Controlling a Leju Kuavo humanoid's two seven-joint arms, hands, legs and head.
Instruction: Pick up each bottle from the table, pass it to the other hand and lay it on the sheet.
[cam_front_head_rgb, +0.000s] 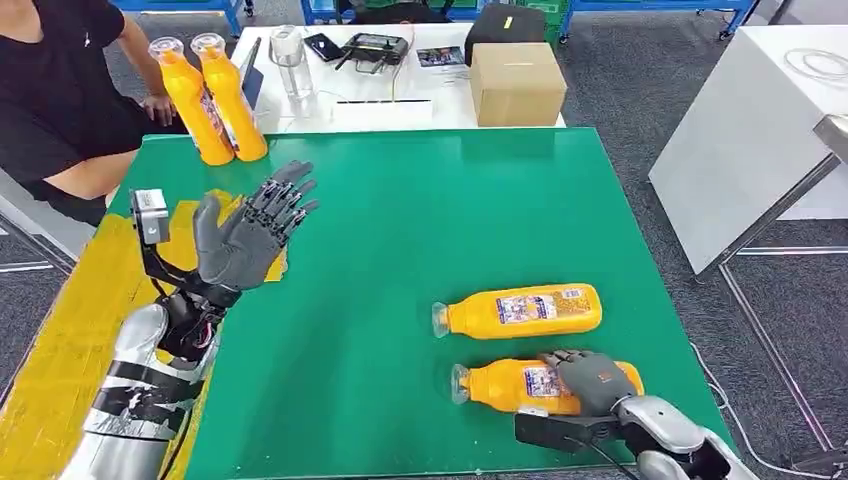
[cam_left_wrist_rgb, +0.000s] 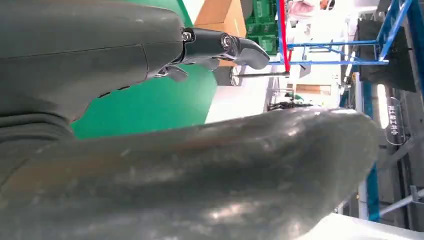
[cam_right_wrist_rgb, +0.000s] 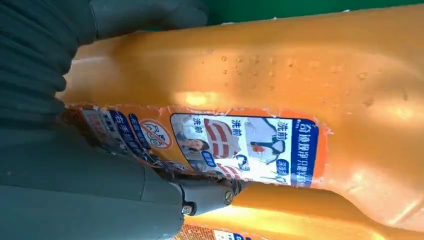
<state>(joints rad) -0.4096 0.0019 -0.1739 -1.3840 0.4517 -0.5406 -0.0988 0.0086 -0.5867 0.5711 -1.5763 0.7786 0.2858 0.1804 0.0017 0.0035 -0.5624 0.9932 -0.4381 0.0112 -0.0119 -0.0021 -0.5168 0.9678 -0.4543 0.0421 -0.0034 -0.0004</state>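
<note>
Green tabletop (cam_front_head_rgb: 400, 300), head view: right hand (cam_front_head_rgb: 592, 382) wraps the near orange detergent bottle (cam_front_head_rgb: 510, 385) lying at the near right (a second bottle (cam_front_head_rgb: 520, 311) lies just beyond). Left hand (cam_front_head_rgb: 250, 232) hangs spread, empty. Risk: the smooth, rounded body may roll or slip on lifting.

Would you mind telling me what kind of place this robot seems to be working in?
Probably a robotics lab or test workshop: a green work table holds orange bottles, a handheld controller and cardboard box sit on a white table behind, and blue metal racking lines the room.
</note>
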